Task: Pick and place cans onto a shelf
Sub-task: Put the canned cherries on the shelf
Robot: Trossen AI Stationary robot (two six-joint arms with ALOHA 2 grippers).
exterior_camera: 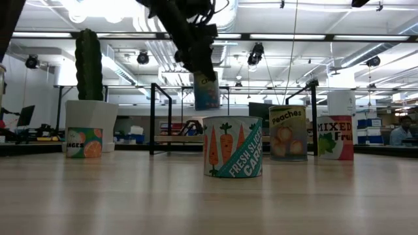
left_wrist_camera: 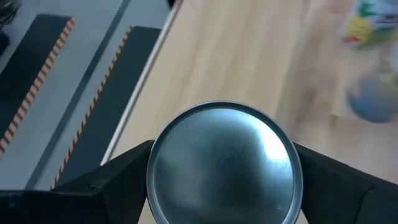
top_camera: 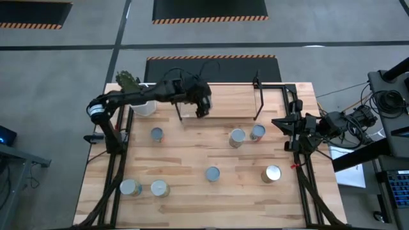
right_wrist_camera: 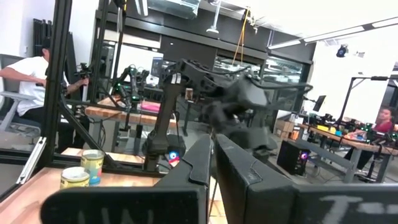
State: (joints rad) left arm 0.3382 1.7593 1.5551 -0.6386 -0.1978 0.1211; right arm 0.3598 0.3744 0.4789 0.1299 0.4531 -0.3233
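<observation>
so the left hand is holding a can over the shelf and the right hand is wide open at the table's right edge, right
Not quite: the right hand is shut, its fingers pressed together in the right wrist view. The rest holds: the left hand grips a can over the shelf, and the right arm waits at the table's right edge.

Overhead, table-level, two wrist cameras; left perhaps closest.

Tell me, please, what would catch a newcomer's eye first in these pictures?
Probably the left gripper, holding a can in the air over the shelf's left end, its fingers clamped on either side of the shiny lid. Next, the carrot can standing nearest the low camera, with more cans scattered across the table. The right gripper waits shut at the table's right edge.
</observation>
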